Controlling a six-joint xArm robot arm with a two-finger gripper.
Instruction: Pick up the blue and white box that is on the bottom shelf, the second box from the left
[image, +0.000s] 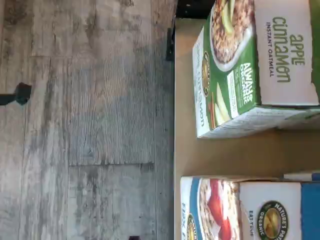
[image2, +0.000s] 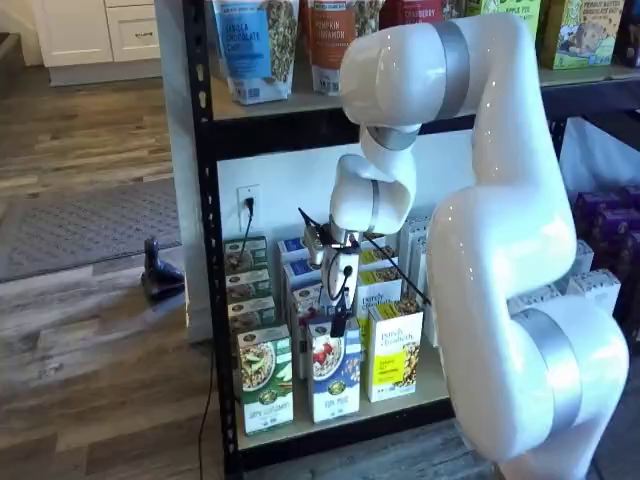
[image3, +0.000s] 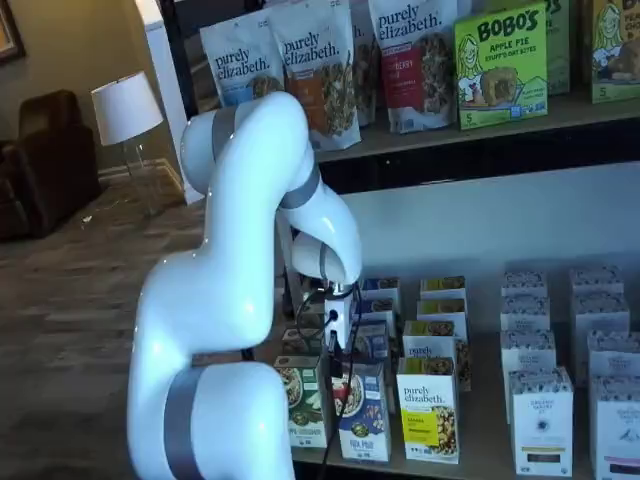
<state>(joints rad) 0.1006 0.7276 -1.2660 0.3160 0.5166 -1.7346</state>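
Right now I have the end effector (image2: 338, 322) hanging in front of the bottom shelf (image2: 400, 403), a pale tan board with a black metal rail, around the centre of both shelf views. Its black fingers show only as a dark shape against the boxes, so I can't make out a gap there; going by what I have, the fingers are spread wide and empty, nothing gripped.

Target is the tall blue and white cardboard box (image2: 334, 378) with the berry bowl picture, standing upright at the front edge of the shelf in the lower middle of the frame, between the green-and-white oatmeal box (image2: 265, 379) and the yellow-and-white box (image2: 395, 358). The end effector sits in front of the upper half of its front face; whether it touches I can't tell. The wrist view shows the blue and white box (image: 240, 207) and the green-and-white oatmeal box (image: 250, 65) side by side on the tan board, with grey wood floor (image: 85, 120) beyond.

Progress: approach looks nearly done. Box not grasped, not lifted. Left: final alignment, close on the box, pull it out.
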